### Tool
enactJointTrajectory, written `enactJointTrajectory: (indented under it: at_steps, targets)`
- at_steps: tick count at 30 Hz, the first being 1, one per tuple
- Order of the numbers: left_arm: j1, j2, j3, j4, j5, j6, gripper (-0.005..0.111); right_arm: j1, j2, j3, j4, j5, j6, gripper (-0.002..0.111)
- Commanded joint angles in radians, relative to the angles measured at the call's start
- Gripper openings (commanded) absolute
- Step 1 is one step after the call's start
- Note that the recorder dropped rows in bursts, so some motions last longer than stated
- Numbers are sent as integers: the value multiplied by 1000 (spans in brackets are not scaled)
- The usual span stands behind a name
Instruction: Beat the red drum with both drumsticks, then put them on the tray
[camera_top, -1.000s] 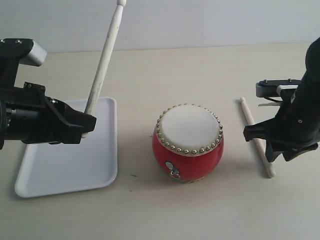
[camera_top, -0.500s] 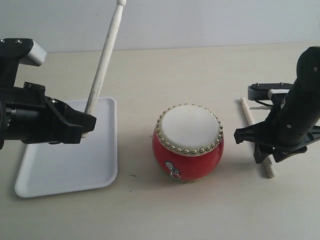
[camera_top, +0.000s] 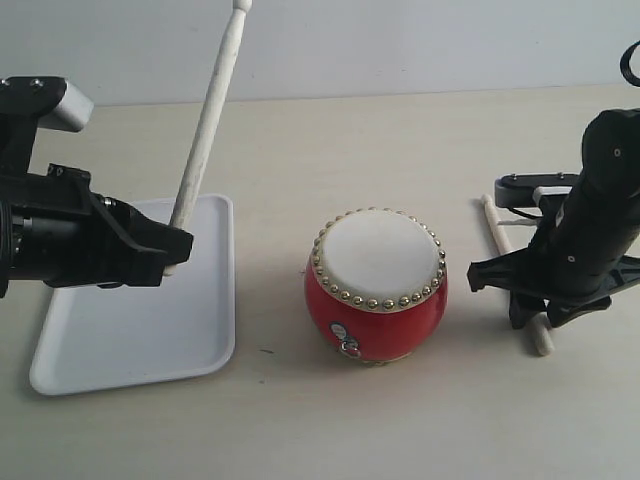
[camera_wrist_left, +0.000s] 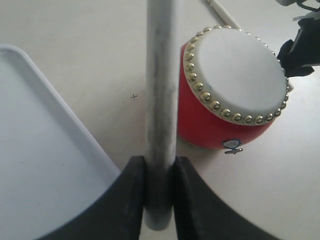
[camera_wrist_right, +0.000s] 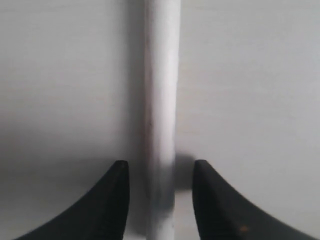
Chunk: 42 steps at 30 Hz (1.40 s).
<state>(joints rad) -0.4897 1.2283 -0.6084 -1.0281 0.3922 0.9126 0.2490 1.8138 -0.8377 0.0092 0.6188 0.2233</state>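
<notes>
The right claw (camera_wrist_right: 160, 167) has swung left and down over the lying drumstick (camera_top: 494, 222), now straddling it.

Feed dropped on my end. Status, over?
Left gripper shut on one stick, raised by the tray. Right gripper open, straddling the other stick on the table beside the drum. Nothing in the way.

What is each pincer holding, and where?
Left pincer grips a drumstick near its bottom end. Right pincer holds nothing, open astride the other drumstick.
</notes>
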Motion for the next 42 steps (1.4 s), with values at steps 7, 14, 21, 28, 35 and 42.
enactJointTrajectory:
  at_steps: [7, 14, 21, 28, 35, 42]
  targets:
    - [1, -8, 4, -12, 2, 4, 0, 1, 25, -7, -20, -12, 15, 29]
    - [1, -8, 4, -12, -2, 2, 0, 1, 3, -7, -20, -2, 17, 0]
    - [1, -8, -77, 83, 82, -88, 0, 1, -149, -7, -93, 71, -24, 0]
    - [1, -52, -213, 638, 248, -613, 0, 1, -438, -7, -80, 183, -161, 0]
    - [-1, -235, -180, 829, 322, -957, 0, 1, -648, -7, 185, 249, -341, 0]
    - [-48, -349, -104, 975, 470, -1091, 0, 129, -671, -7, 246, 351, -398, 0]
